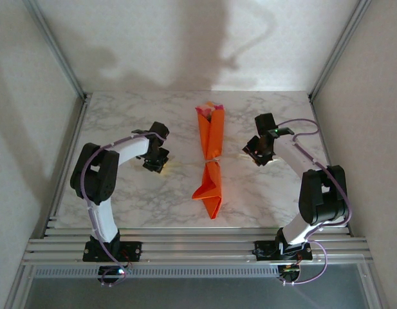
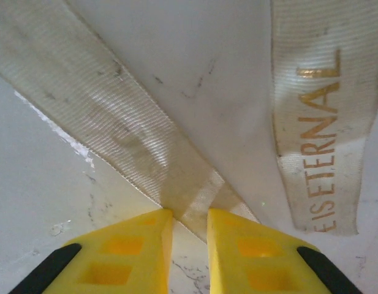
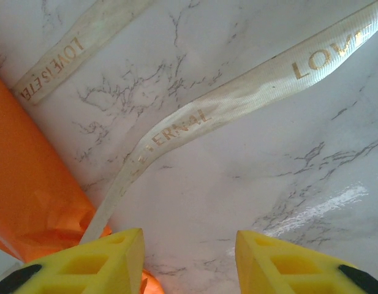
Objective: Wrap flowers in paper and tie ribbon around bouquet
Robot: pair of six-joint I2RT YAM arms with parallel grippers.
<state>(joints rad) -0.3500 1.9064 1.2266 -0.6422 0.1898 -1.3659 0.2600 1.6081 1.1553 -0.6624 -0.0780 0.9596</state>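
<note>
The bouquet [image 1: 211, 145] lies lengthwise in the middle of the marble, an orange paper cone with pink flowers [image 1: 209, 107] peeking out at its far end. The pale ribbon [image 1: 213, 158] cinches its waist. My left gripper [image 1: 157, 161] hovers left of it, low over the table. Its yellow jaws [image 2: 189, 214] stand a narrow gap apart, with a folded strand of ribbon [image 2: 115, 122] lying at the tips and marble showing between them. To the right of the bouquet my right gripper [image 1: 255, 153] is partly open [image 3: 190, 236] over bare marble, beside a ribbon strand [image 3: 238, 98] and the orange paper [image 3: 29, 184].
A second ribbon tail with gold lettering [image 2: 323, 141] lies right of the left fingers. Another lettered tail [image 3: 54, 67] lies near the paper. White walls and aluminium posts [image 1: 56, 51] enclose the marble table [image 1: 121, 109]; a slotted rail [image 1: 198, 248] runs along the near edge.
</note>
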